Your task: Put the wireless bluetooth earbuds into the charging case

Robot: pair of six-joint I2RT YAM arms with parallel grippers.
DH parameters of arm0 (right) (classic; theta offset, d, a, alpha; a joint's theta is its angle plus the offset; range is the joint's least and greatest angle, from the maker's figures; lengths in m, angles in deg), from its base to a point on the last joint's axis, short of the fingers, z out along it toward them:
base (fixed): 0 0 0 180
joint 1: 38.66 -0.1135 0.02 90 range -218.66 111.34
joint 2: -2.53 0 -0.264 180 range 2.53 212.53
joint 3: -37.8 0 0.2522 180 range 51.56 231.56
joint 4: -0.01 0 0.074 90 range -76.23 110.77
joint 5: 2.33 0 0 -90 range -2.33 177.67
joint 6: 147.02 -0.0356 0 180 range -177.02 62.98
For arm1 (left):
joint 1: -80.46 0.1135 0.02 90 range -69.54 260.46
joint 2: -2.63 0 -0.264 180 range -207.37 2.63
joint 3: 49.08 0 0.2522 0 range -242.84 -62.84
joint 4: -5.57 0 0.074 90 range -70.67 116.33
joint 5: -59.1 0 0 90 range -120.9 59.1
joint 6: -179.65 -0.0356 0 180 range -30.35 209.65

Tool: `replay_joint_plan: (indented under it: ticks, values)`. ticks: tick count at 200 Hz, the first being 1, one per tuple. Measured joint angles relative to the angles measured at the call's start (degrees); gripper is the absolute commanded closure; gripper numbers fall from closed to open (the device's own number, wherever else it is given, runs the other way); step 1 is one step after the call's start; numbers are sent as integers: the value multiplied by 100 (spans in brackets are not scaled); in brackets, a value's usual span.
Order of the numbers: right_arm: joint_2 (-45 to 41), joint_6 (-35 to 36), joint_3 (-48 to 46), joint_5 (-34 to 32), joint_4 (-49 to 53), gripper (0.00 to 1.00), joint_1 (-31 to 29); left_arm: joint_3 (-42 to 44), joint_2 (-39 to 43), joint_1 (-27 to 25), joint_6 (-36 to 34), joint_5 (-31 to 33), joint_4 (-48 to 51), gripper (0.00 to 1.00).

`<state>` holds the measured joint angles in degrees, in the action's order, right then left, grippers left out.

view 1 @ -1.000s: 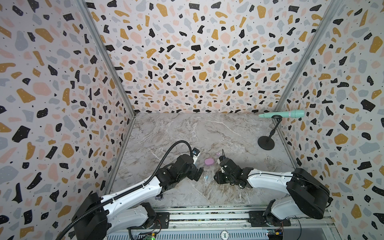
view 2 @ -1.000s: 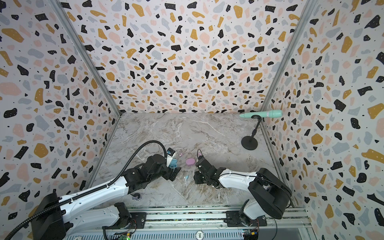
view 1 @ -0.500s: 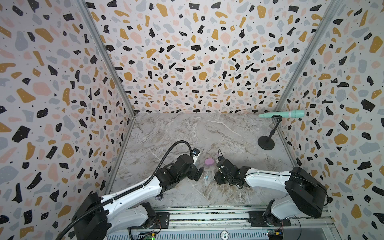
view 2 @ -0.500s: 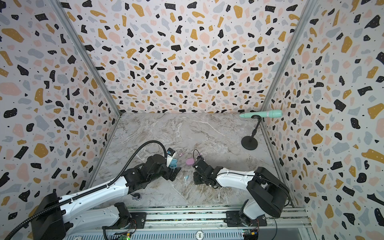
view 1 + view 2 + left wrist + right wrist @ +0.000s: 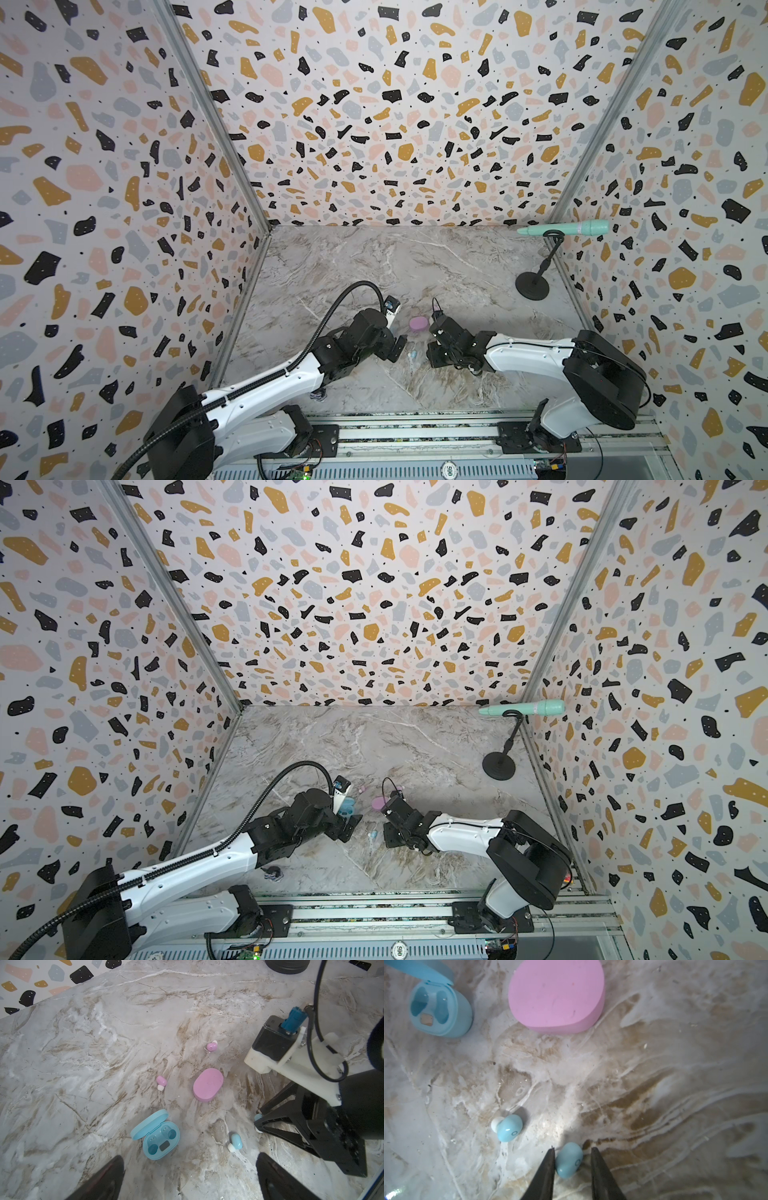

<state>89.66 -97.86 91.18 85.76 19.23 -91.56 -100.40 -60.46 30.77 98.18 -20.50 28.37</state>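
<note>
One glossy, bean-shaped blue earbud [image 5: 568,1160] within tapered right tool [image 5: 572,1150].

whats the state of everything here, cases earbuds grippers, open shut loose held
pale blue oval plastic charging case: lid open, both sockets empty
pink oval plastic charging case: lid shut
two pale pink glossy earbuds: lying loose, outside both cases
free pale blue glossy earbud: lying loose, uncased
other pale blue glossy earbud: uncased, between fingers of right gripper
left gripper: open, empty
right gripper: open, one finger touching that earbud, not clamped
</note>
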Motion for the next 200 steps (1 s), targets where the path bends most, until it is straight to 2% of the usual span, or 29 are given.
replay_joint_plan:
  ticks: [93, 200]
  values:
    - [118, -9, 107, 168, -11, 73, 2, 0, 0, -26, 2, -20, 0, 0]
    - [168, -11, 142, 459, -81, 71, 111, 0, 0, -26, 2, -114, 0, 0]
